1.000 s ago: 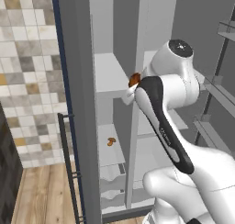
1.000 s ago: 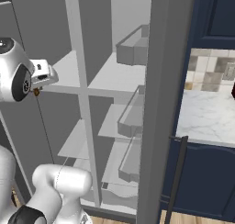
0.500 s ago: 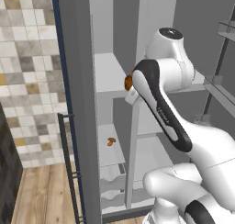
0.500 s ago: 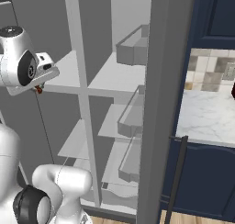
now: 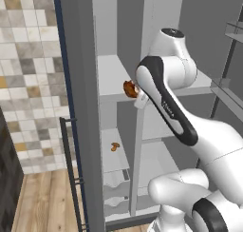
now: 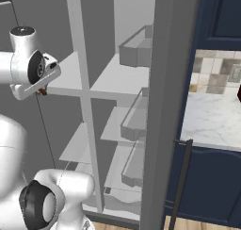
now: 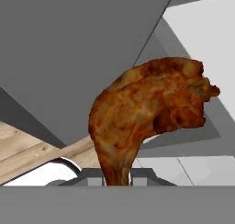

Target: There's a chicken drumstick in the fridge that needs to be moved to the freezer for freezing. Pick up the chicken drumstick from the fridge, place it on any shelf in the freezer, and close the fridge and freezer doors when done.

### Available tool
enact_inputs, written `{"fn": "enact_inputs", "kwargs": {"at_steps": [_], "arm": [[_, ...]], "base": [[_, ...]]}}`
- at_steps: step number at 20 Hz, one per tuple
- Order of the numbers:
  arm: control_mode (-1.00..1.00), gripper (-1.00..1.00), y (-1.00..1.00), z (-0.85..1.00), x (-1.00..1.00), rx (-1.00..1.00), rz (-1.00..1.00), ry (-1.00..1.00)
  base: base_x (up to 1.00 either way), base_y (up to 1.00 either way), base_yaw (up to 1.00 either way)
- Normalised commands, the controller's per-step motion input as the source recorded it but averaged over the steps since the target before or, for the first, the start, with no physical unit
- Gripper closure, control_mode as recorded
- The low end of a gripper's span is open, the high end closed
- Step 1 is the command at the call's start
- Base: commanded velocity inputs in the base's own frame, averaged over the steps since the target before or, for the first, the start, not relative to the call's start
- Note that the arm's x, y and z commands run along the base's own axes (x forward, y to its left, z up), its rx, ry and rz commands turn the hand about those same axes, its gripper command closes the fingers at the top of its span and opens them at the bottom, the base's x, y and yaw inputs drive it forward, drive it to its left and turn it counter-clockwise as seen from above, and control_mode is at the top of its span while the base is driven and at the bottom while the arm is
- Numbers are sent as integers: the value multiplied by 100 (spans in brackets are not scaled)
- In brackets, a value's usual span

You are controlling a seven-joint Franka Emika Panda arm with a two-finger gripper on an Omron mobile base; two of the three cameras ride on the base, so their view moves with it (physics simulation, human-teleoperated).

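You've got the chicken drumstick [image 7: 147, 113] clamped by its thin bone end, gripper [image 7: 117, 175] closed tight on it, meaty end sticking out ahead of the fingers. Holding it by the narrow end makes sense: that's the only part slim enough for the jaws, and it keeps the bulk clear for setting down

In the left base view the chicken drumstick [image 5: 129, 88] sits at the front edge of the upper shelf [image 5: 111, 76] in the freezer [image 5: 114, 131], right by the divider between the two compartments. Looks about level with that shelf plate, can't tell if it's touching yet

Small orange-tan lump [image 5: 114, 146] on a lower freezer shelf, well below, not in your way

Fridge [image 6: 117, 78] shelves are to the right of the divider, door bins [image 6: 134, 50] hanging on the open fridge door. Both doors open, so closing is all ahead of you

My read: transfer step, near placement. Next call is push in over the shelf before letting go, otherwise it could roll off the lip
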Motion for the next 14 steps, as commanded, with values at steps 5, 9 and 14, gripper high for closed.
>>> {"fn": "enact_inputs", "kwargs": {"at_steps": [5,9,14], "arm": [[-100,100,23,-9,15,-11,17,0],[-100,100,28,-3,34,-14,9,3],[-100,100,16,-8,59,-11,6,10]], "base": [[0,0,0],[0,0,0],[0,0,0]]}}
